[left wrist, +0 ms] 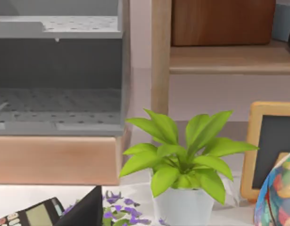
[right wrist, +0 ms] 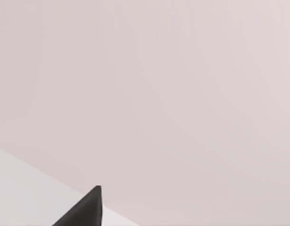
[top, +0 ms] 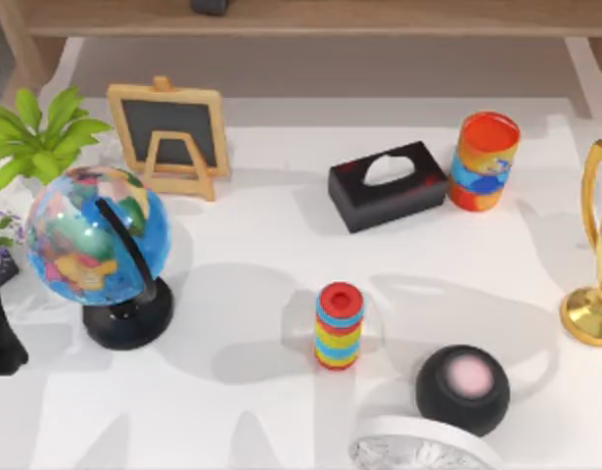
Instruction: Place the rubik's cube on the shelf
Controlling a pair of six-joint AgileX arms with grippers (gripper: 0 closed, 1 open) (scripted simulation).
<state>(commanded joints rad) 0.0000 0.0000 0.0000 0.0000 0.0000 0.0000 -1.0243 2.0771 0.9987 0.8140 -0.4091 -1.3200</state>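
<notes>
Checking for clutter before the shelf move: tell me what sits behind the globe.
Behind the globe stand a green potted plant and a small wooden-framed chalkboard. The globe covers the table directly behind it.

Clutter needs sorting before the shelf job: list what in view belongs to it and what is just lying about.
Job:
shelf

Lying about:
globe
chalkboard
black tissue box
striped cylinder
colourful can
plant
gold trophy
black sphere

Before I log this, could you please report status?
Left claw by potted plant, globe alongside. Right claw facing bare wall. Shelf behind table.
</notes>
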